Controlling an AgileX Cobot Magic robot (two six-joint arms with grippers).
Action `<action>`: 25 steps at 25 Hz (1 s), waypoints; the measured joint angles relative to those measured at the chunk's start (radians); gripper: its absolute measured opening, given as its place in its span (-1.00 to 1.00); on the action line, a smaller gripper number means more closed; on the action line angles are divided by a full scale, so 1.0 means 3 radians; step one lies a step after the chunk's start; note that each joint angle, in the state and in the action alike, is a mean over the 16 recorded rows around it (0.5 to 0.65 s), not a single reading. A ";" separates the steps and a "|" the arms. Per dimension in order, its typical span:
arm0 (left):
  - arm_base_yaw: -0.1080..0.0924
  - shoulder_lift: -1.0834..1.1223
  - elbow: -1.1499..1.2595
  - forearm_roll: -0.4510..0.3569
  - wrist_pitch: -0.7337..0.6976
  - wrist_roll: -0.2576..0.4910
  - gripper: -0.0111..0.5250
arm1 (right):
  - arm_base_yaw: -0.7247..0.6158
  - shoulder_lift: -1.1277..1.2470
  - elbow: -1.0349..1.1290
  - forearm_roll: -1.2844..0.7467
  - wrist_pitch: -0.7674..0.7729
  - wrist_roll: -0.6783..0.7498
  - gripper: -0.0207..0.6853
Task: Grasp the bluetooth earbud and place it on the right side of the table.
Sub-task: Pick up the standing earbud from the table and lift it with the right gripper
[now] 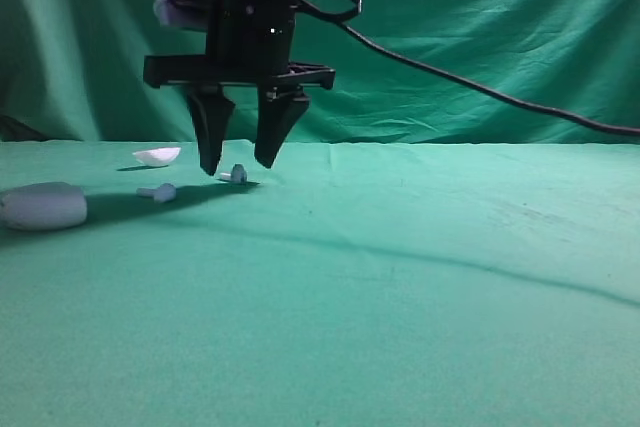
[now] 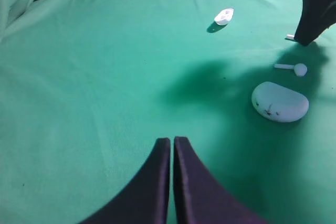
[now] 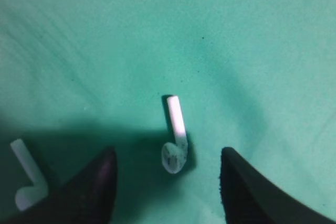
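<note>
Plenty of bare green table (image 1: 420, 297) toward right edge and front. Right gripper (image 1: 243, 162) spread wide, grasping nothing, hovering near back-left. Bluetooth earbud (image 3: 176, 140) flat on cloth between the fingertips, touching neither. Left gripper (image 2: 172, 148) clenched, empty.

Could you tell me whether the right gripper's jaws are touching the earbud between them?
Apart. The right wrist view shows green cloth on both sides of the earbud, between it and each open jaw.

White bluetooth earbud (image 3: 176, 145) (speckled head), lying flat, green table (image 3: 236, 35)
</note>
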 joint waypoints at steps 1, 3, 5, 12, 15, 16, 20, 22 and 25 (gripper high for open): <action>0.0000 0.0000 0.0000 0.0000 0.0000 0.0000 -0.96 | -0.0002 0.0017 -0.0003 0.0004 -0.0012 0.0020 0.14; 0.0000 0.0000 0.0000 0.0000 0.0000 0.0000 -0.96 | -0.0009 0.0046 -0.0008 0.0019 -0.0037 0.0052 0.15; 0.0000 0.0000 0.0000 0.0000 0.0000 0.0000 -0.96 | -0.0018 0.0069 -0.0011 0.0038 -0.0056 0.0075 0.13; 0.0000 0.0000 0.0000 0.0000 0.0000 0.0000 -0.96 | -0.0061 0.0113 -0.0024 0.0104 -0.0091 0.0115 -0.18; 0.0000 0.0000 0.0000 0.0000 0.0000 0.0000 -0.96 | -0.0079 0.0118 -0.0040 0.0131 -0.0086 0.0125 -0.33; 0.0000 0.0000 0.0000 0.0000 0.0000 0.0000 -0.96 | -0.0084 0.0118 -0.0049 0.0138 -0.0078 0.0129 -0.38; 0.0000 0.0000 0.0000 0.0000 0.0000 0.0000 -0.96 | -0.0100 0.0089 -0.0099 0.0152 -0.0025 0.0139 -0.58; 0.0000 0.0000 0.0000 0.0000 0.0000 0.0000 -0.96 | -0.0109 0.0043 -0.0129 0.0154 0.0008 0.0143 -0.65; 0.0000 0.0000 0.0000 0.0000 0.0000 0.0000 -0.96 | -0.0125 -0.0077 -0.0177 0.0146 0.0073 0.0146 -0.68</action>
